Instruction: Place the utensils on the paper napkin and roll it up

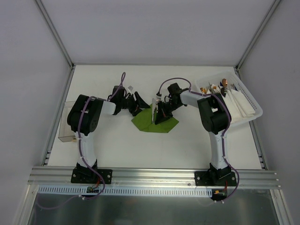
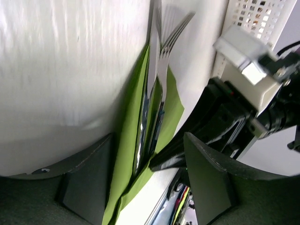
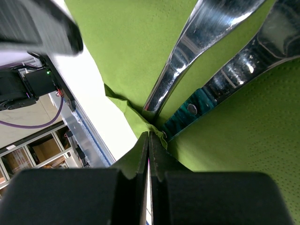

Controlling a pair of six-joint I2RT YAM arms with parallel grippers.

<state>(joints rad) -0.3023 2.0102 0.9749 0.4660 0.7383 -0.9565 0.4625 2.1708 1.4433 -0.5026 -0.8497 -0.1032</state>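
Pinching a folded edge of the paper napkin (image 3: 126, 51), the right gripper (image 3: 149, 140) has its jaws pressed together on the green sheet, and that edge stands up off the table (image 1: 187, 145). Just past the pinch, the utensils (image 3: 187, 61) lie side by side on the napkin, silvery handles converging toward the fingertips. In the left wrist view a fork's tines run past the napkin's far edge onto bare table. The left gripper (image 2: 149, 150) sits at the napkin's left side, jaws apart, its fingers (image 2: 89, 187) straddling the napkin edge and clamping nothing. The right gripper's black body crowds the space directly across the napkin from it. Well to the napkin's right, a white basket (image 1: 251, 105) holds white napkins (image 1: 236, 105) and copper-tipped cutlery (image 1: 224, 83). Well to the napkin's left stands a clear container (image 1: 65, 126).
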